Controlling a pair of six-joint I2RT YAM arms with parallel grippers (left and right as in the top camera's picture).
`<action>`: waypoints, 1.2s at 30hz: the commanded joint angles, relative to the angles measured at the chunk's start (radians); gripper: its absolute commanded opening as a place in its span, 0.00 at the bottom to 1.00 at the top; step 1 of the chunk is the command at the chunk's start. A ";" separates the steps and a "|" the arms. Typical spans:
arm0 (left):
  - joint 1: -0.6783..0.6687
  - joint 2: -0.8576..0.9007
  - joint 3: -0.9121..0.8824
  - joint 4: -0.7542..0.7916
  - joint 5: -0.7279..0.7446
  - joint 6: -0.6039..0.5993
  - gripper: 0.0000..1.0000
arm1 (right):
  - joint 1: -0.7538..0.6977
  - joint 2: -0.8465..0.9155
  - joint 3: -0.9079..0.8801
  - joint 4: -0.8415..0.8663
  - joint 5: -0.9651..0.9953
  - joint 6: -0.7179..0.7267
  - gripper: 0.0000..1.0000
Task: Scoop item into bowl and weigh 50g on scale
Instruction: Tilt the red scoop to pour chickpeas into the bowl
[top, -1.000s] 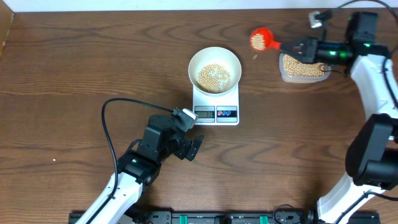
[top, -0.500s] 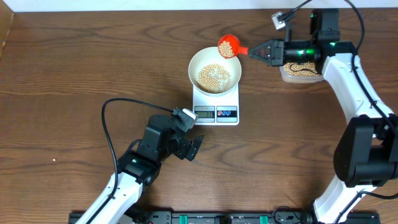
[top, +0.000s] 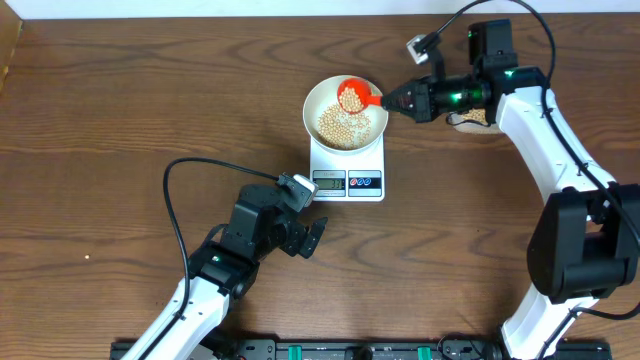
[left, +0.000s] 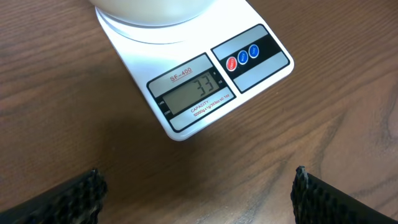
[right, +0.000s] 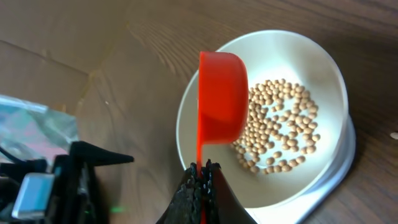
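On the brown wooden tabletop (top: 120, 120), the small white flat rectangular digital scale (top: 347, 182), reading 33, carries the round white bowl (top: 312, 100), above whose 1 o'clock side the right claw (top: 392, 100) pinches a red plastic scoop (top: 352, 95) by its handle, while the left claw (top: 315, 238) gapes wide and empty at the scale's 7 o'clock and small beige round beans (top: 340, 125) lie in the bowl.

The right gripper (top: 392, 100), clamped on the red scoop (right: 221, 99), has swung left from the clear tub (top: 476, 118) (now mostly hidden behind the arm) and holds the scoop's beans (top: 349, 97) over the white bowl (top: 312, 100).
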 joint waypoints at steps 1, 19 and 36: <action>0.001 0.006 0.002 0.001 -0.013 -0.013 0.97 | 0.016 0.014 0.015 -0.013 0.042 -0.095 0.01; 0.001 0.006 0.002 0.001 -0.013 -0.013 0.97 | 0.064 0.005 0.015 -0.018 0.241 -0.206 0.01; 0.001 0.006 0.002 0.001 -0.013 -0.013 0.97 | 0.158 -0.060 0.015 -0.008 0.530 -0.315 0.01</action>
